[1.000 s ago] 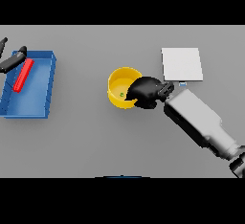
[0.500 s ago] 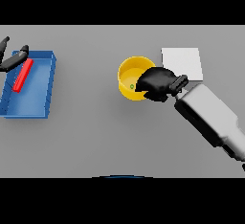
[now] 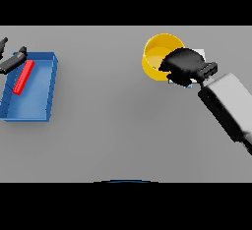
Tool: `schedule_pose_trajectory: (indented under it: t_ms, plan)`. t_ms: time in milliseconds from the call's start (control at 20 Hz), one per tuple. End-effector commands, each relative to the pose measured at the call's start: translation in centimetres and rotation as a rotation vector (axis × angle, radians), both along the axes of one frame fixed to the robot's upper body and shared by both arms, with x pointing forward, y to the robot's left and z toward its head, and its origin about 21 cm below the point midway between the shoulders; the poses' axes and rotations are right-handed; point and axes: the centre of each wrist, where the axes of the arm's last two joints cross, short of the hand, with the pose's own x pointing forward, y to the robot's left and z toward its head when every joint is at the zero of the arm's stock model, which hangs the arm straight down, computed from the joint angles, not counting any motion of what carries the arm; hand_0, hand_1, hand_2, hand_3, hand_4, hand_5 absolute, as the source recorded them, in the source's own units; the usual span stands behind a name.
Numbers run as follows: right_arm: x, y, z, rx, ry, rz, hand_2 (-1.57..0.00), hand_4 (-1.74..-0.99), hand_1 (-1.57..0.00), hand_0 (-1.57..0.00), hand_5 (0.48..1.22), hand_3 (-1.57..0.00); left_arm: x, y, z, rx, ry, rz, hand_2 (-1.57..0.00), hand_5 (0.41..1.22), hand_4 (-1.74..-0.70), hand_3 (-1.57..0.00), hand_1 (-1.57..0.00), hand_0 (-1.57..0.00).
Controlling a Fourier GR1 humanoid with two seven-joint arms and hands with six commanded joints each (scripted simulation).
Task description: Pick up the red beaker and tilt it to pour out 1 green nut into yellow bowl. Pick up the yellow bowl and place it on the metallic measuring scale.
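Note:
The yellow bowl [image 3: 158, 53] is in my right hand [image 3: 184, 67], whose fingers curl over its right rim. Bowl and hand are over the white measuring scale [image 3: 199, 52]. Only thin slivers of the scale show beside the hand. I cannot tell whether the bowl touches the scale. The red beaker [image 3: 23, 76] lies on its side in the blue tray [image 3: 47, 94] at the far left. My left hand [image 3: 14, 61] shows at the left edge, by the tray's far corner, with straight fingers and nothing in it.
The blue tray takes up the table's left side, with its raised walls around the beaker. My right forearm [image 3: 229, 106] slants in from the lower right.
My right hand has carried the yellow bowl to the right and farther back, from beside the scale to over it. The scale is now mostly covered. The left hand and beaker have stayed put.

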Motion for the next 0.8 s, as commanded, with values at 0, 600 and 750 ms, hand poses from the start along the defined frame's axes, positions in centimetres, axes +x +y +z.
schedule_pose_trajectory:
  t_ms: [0, 600, 750]
  plan:
    - [0.7, -0.8, 0.2, 0.001, -0.015, -0.009, -1.54, -1.741, -1.57, -1.56, 1.221, -1.15, -0.1, 0.3, 0.2, -0.002, 0.006, 0.005, 0.00, 0.737, -0.84, 0.00, 0.00, 0.00]
    - [4.4, -6.6, -3.0, 0.021, -0.026, -0.228, -1.45, -1.741, -1.57, -1.57, 1.221, -1.24, -0.3, -0.8, 0.7, 0.002, 0.033, 0.034, 0.00, 0.789, -0.86, 0.00, 0.00, 0.00]
    - [4.7, -7.1, -4.2, 0.028, -0.001, -0.255, -1.40, -1.741, -1.57, -1.57, 1.221, -1.34, 0.1, -0.7, 0.6, 0.017, 0.034, 0.031, 0.00, 0.804, -0.86, 0.00, 0.00, 0.00]
